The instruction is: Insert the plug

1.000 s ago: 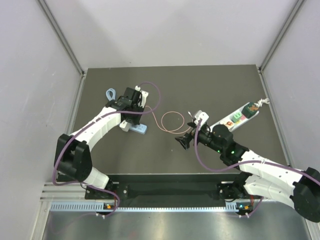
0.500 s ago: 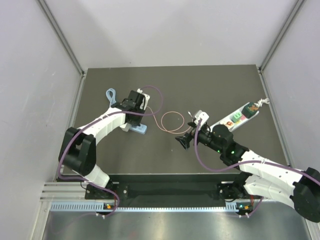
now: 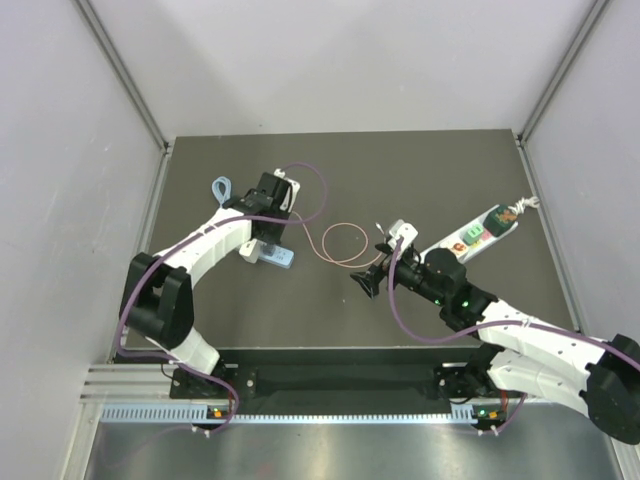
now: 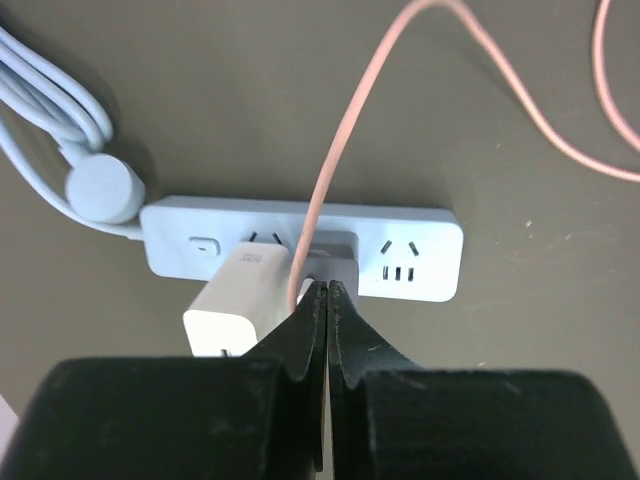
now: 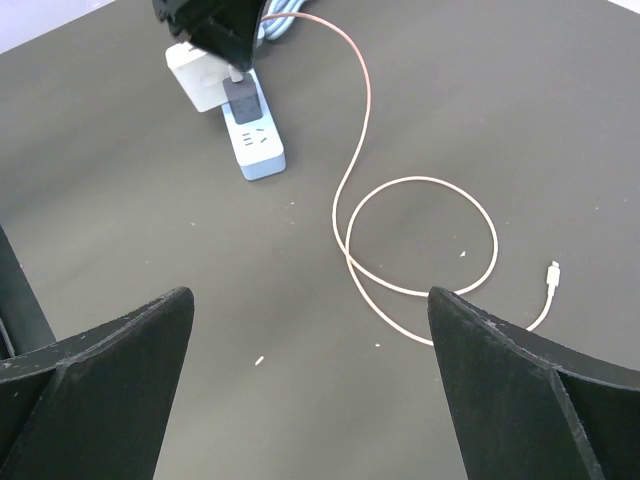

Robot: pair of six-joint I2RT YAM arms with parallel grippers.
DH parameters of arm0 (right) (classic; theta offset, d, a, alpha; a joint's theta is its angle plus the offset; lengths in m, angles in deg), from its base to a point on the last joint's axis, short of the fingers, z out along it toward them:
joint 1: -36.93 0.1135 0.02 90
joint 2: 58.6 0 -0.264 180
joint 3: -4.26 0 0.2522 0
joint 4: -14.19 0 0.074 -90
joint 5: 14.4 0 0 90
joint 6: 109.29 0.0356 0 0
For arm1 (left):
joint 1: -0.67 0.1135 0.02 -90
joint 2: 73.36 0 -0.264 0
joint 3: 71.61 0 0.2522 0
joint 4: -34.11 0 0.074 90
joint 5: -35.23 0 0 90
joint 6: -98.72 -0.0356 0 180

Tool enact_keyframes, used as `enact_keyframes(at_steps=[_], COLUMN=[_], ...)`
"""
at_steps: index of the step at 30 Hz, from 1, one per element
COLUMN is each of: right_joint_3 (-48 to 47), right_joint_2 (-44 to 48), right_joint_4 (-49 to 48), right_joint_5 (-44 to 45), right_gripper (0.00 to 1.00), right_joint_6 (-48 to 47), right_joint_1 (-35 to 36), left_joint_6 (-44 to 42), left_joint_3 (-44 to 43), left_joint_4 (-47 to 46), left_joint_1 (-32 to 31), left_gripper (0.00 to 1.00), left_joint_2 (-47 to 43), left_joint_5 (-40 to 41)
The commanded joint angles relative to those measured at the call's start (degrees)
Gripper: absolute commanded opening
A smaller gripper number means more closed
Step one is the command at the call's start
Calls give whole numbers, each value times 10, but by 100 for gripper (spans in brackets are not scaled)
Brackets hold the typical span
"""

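Note:
The dark grey plug (image 4: 332,256) sits in the middle socket of a light-blue power strip (image 4: 420,250), next to a white cube adapter (image 4: 232,300). Its pink cable (image 4: 335,160) rises from it and runs off to the right. My left gripper (image 4: 327,291) is shut, its tips right over the plug with nothing between them. In the top view the left gripper (image 3: 268,218) hovers over the strip (image 3: 272,256). The cable loops on the mat (image 5: 420,235) and ends in a white tip (image 5: 552,275). My right gripper (image 5: 308,295) is open and empty above the mat.
A light-blue cable coil (image 3: 222,188) lies left of the strip. A second white power strip with coloured plugs (image 3: 480,233) lies at the right. The right gripper (image 3: 368,283) hangs mid-table near the cable loop (image 3: 345,243).
My left wrist has shifted slightly over the power strip and the cable arc above it has moved with it. The right arm has not moved.

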Motion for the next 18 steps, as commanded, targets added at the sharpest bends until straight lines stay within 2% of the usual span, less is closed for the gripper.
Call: enact_keyframes(at_steps=[1,11,15,18], right_joint_3=[-29,-25,-28,-42], right_joint_2=[-7,-6,-3,1], right_joint_4=[-14,-14,-12,3], right_joint_5=[0,-1,0,1], right_gripper=[100,100,100,100], right_joint_6=[-5,-5,-3,1], right_joint_1=[-3,-3,-3,-3], left_joint_6=[-4,3,16,14], left_joint_3=[-37,56,40,-4], left_joint_4=[15,-21,-17,3], left_joint_1=[-2,-1,-2,-4], left_gripper=[0,0,0,0], left_joint_2=[-5,18,16,7], left_joint_5=[12,28,24,13])
